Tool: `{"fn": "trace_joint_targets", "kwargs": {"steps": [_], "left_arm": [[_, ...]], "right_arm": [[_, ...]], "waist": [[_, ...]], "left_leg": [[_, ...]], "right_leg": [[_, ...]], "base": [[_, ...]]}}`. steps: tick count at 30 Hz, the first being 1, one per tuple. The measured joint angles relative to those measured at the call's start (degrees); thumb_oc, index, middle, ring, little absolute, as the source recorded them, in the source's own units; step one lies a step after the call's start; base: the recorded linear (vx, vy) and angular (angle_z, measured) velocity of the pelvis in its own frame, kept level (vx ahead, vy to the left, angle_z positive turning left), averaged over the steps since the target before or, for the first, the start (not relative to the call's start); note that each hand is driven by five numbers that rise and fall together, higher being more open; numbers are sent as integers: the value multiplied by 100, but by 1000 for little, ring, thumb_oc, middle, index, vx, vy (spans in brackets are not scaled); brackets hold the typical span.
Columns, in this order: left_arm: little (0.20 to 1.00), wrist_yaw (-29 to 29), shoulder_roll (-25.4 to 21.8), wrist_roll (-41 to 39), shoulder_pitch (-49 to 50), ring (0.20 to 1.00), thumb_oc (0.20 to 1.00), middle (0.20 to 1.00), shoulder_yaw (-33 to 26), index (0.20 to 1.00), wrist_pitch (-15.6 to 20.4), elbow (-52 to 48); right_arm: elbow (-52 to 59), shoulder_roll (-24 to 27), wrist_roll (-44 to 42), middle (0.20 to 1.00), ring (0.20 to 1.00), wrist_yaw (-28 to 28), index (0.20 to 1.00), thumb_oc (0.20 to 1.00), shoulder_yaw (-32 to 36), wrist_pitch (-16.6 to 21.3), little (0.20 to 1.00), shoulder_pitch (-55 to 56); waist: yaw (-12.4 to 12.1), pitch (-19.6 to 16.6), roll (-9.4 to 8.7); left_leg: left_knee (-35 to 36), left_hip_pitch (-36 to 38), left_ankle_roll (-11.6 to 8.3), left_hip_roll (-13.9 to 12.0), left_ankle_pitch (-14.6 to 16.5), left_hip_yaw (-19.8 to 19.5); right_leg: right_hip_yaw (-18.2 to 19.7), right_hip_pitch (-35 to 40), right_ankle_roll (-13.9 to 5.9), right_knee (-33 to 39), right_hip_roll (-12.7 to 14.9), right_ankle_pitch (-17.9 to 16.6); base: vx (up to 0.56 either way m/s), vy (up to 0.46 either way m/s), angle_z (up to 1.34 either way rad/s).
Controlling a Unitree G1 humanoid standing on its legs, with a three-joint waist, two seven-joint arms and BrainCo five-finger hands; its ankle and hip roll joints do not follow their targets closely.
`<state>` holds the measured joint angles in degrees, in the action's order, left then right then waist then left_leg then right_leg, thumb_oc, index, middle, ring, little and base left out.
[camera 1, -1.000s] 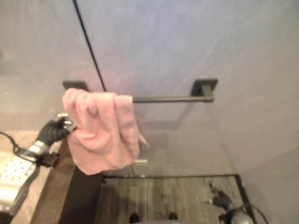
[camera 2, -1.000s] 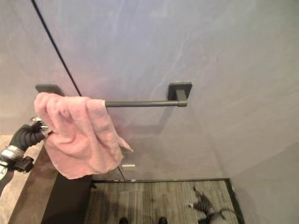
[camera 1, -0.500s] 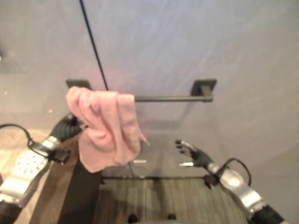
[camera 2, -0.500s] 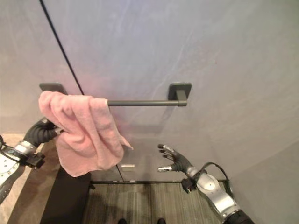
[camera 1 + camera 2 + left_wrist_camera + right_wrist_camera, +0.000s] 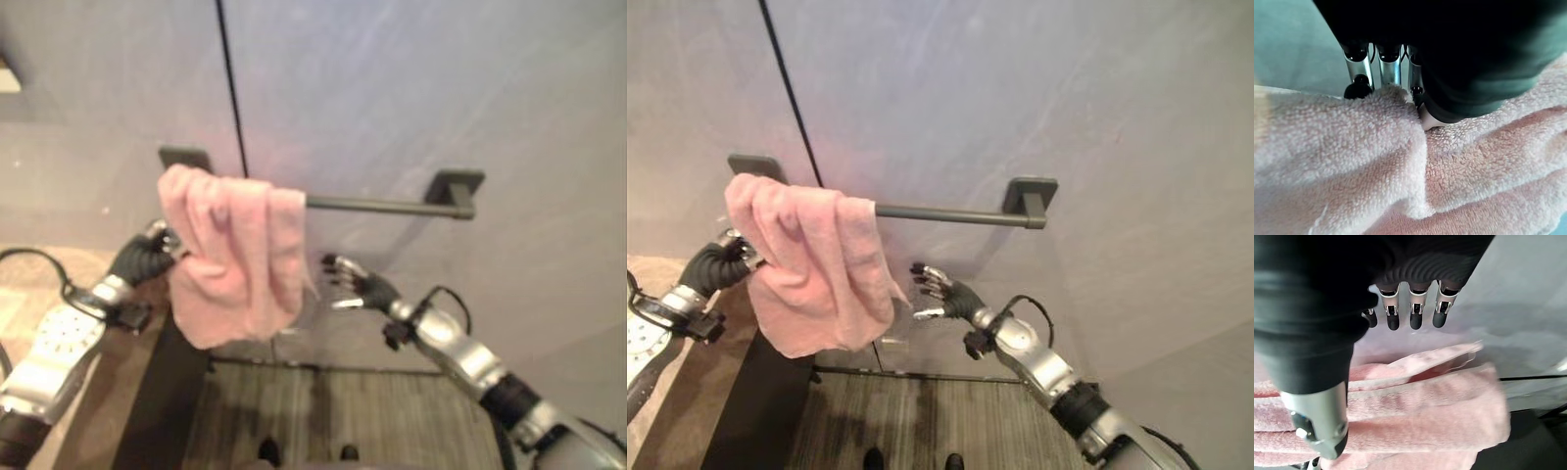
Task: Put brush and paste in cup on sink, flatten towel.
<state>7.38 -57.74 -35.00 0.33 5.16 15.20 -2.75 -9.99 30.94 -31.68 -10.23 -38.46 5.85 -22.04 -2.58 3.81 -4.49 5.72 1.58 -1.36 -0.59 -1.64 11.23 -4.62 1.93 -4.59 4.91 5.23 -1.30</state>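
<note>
The left hand (image 5: 147, 257) pinches the left edge of a bunched pink terry towel (image 5: 240, 257) draped over the left end of a dark metal wall rail (image 5: 377, 205); the right hand (image 5: 361, 288), fingers spread open, hovers just beside its right edge

Soft even indoor light, head views slightly blurred, faint shadow under towel bar (image 5: 950, 213), wrist views dark-topped, no glare

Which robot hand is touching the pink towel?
The left hand: its fingers dig into the towel. The right hand hovers open beside it, not touching.
</note>
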Motion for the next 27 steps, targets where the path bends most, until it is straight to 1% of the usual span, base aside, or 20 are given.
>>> {"fn": "trace_joint_targets", "kwargs": {"steps": [3,7,8,11,14,15,17,18,25,27], "left_arm": [[200,-83,0,1,-14,200,200,200,0,200,-4,0],[200,-102,0,5,-26,200,200,200,0,200,-9,0],[200,-103,1,7,-30,200,200,200,0,200,-10,0],[200,-118,1,114,-33,200,200,200,-41,200,-33,-9],[200,-129,8,158,-22,200,200,200,-93,200,-46,-12],[200,-125,12,183,-32,200,200,200,-87,200,-49,-14],[200,-122,18,231,4,200,200,200,-106,200,-46,-34],[200,-122,45,254,32,200,200,200,-150,200,-50,-33],[200,-111,142,353,36,200,200,200,-186,200,-55,-33],[200,-111,142,353,36,200,200,200,-186,200,-55,-33]], "right_arm": [[-5,-109,-1,1000,1000,21,1000,1000,-9,-6,1000,-25],[24,-99,1,1000,1000,19,1000,1000,-25,-19,1000,-32],[74,-67,9,1000,1000,17,1000,1000,-25,-39,1000,-28],[602,356,58,1000,1000,-3,1000,1000,86,-71,1000,147],[731,550,244,1000,1000,-16,1000,1000,320,-72,1000,387],[749,581,247,1000,1000,-25,1000,1000,367,-76,1000,451],[967,649,247,1000,1000,-99,1000,1000,609,-67,1000,757],[1089,760,249,1000,1000,-156,1000,1000,686,-71,1000,991],[1170,779,241,1000,1000,-404,1000,1000,667,-74,1000,1141],[1170,777,227,1000,1000,-445,1000,1000,565,-76,1000,1108]], "waist": [[-75,1,-11],[-80,10,-26],[-66,12,-29],[-55,48,-45],[-32,70,-55],[32,75,-61],[26,91,-44],[54,92,-43],[162,102,-26],[174,102,-23]], "left_leg": [[0,-41,-1,2,1,-19],[0,-62,-2,4,-1,-68],[0,-62,-2,4,0,-72],[0,-63,-2,8,0,-87],[1,-55,-1,9,-1,-85],[0,-50,-2,9,0,-78],[0,-45,-1,11,0,-78],[0,-27,-1,10,0,-71],[1,53,-1,1,1,66],[0,70,0,1,1,95]], "right_leg": [[-15,-35,0,-1,0,1],[-75,-35,-1,-1,0,1],[-79,-33,-2,-1,0,2],[-97,-25,-3,-1,5,4],[-94,-17,-3,-1,5,4],[-88,-22,-3,-2,5,4],[-105,-3,-3,-1,6,4],[-82,2,-3,-2,5,4],[50,13,-9,0,1,-18],[76,12,-15,0,1,-32]], "base": [[1,-4,1],[9,-6,5],[27,2,5],[8,5,1],[0,0,0],[0,0,0],[6,5,2],[9,17,-4],[-13,19,-11],[-25,19,-8]]}}
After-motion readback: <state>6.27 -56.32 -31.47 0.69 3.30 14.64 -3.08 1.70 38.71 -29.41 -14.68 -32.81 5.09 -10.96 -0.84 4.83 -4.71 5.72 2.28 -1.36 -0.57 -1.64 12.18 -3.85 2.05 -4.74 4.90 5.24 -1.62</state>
